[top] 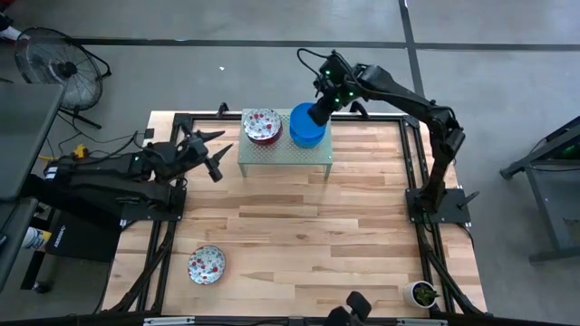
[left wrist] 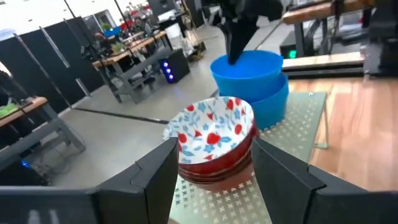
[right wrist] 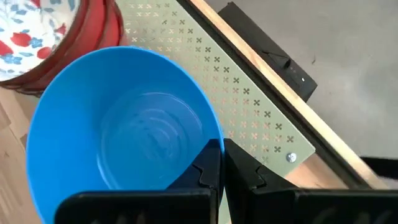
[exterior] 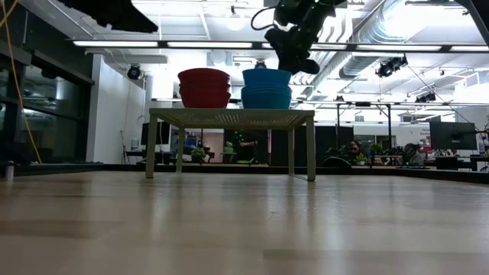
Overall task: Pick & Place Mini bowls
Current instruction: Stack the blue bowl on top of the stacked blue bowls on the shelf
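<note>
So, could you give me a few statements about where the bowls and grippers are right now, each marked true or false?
1. Two bowl stacks sit on the green rack. True.
2. The right gripper is shut on the rim of the top blue bowl. True.
3. The left gripper is shut on the floral stack. False: it is open, short of that stack.
4. A single floral bowl lies on the table, away from the rack. True.
5. The blue stack stands on the table beside the rack. False: it is on the rack.
</note>
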Robot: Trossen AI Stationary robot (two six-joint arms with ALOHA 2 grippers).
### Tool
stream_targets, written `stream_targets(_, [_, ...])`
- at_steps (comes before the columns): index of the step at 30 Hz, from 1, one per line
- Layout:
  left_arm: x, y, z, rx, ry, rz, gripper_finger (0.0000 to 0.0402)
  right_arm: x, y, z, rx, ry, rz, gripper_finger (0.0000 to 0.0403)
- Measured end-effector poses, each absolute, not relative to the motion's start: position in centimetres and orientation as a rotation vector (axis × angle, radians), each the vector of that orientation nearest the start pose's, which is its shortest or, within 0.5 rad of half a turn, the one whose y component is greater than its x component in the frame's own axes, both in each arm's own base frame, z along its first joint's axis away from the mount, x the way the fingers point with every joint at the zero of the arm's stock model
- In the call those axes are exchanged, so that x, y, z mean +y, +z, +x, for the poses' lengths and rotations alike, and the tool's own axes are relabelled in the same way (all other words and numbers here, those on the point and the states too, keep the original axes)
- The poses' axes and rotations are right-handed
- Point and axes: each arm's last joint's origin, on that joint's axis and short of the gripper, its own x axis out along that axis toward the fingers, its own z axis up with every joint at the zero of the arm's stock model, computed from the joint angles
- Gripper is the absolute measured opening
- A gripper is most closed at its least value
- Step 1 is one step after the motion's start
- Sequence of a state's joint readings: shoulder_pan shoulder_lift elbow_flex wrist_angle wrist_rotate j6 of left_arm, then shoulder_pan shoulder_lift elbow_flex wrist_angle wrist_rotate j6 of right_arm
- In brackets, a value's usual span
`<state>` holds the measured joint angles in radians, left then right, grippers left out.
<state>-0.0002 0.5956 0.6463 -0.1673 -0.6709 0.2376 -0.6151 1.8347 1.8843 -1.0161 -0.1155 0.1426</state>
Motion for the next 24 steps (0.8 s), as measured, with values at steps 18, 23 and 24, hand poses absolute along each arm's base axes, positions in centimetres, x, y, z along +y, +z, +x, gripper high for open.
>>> stream_targets(18, [1.8, 30.6, 12.3, 0.166, 0.651, 0.256, 0.0197, -21.8, 31.6, 32.0, 0.896, -0.653, 0.645, 0.0000])
stream_targets(23, [1.8, 30.6, 12.3, 0.167, 0.649, 0.256, 0.0197, -21.6, 31.8, 32.0, 0.888, -0.650, 0.643, 0.0001])
stream_targets(24, [1.8, 30.6, 12.3, 0.169, 0.648, 0.257, 0.0197, -21.6, 31.9, 31.9, 0.888, -0.649, 0.643, 0.0001])
